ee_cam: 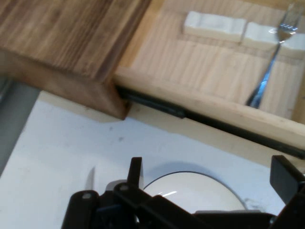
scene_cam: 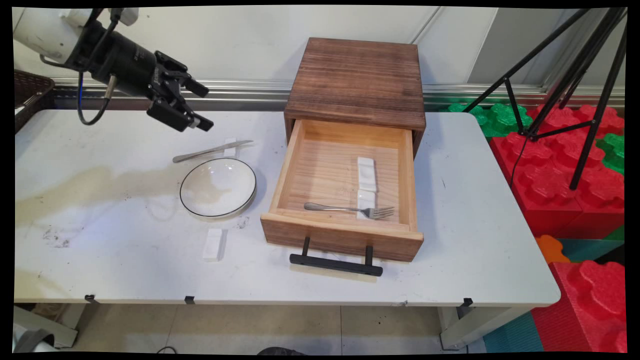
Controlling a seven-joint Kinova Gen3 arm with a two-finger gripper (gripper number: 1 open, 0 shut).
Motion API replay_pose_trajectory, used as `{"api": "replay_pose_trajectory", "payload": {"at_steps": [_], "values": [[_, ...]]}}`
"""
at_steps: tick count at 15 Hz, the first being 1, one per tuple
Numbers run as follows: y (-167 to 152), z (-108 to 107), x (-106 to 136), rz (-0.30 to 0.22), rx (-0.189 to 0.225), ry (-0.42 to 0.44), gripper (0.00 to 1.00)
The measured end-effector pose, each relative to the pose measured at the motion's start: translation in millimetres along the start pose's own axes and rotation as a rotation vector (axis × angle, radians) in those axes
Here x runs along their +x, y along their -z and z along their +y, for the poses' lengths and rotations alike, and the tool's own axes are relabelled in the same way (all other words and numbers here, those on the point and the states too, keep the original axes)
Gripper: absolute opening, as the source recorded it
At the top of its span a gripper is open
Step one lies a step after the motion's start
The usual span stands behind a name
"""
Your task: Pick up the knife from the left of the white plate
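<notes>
My gripper (scene_cam: 204,107) hangs open and holds nothing, above the back left of the table, high above a steel knife (scene_cam: 210,151) whose blade lies on a small white rest (scene_cam: 230,146). In front of the knife sits a white dish with a dark rim (scene_cam: 218,187). The hand view looks past the open gripper (ee_cam: 209,176) at the dish (ee_cam: 190,193), the knife tip (ee_cam: 90,176) and the wooden box (ee_cam: 66,38). Its drawer (scene_cam: 292,170) stands pulled out. Inside lie two white rests (scene_cam: 366,172) and a fork (scene_cam: 350,208) with its tines on the nearer one.
Another white rest (scene_cam: 213,244) lies on the table (scene_cam: 475,225) near the front edge. The drawer's black handle (scene_cam: 336,264) sticks out toward the front. A dark basket (scene_cam: 30,92) sits at the far left. A black tripod (scene_cam: 575,90) and red and green foam blocks (scene_cam: 575,170) stand right.
</notes>
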State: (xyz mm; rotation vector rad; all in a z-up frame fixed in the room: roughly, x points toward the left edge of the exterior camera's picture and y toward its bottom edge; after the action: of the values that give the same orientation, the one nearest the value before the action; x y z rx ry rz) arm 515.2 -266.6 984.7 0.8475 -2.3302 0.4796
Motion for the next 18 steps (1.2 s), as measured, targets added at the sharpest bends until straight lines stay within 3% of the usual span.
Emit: {"api": "replay_pose_trajectory", "payload": {"at_steps": [5, 7, 12, 18], "values": [[-9, -24, -3, -0.06, 0.076, 0.055, 1.0], [-22, -40, -3, -0.108, 0.101, 0.051, 1.0], [-58, -70, -5, -0.218, 0.131, 0.016, 1.0], [-104, -97, -25, -0.373, 0.144, -0.001, 1.0]]}}
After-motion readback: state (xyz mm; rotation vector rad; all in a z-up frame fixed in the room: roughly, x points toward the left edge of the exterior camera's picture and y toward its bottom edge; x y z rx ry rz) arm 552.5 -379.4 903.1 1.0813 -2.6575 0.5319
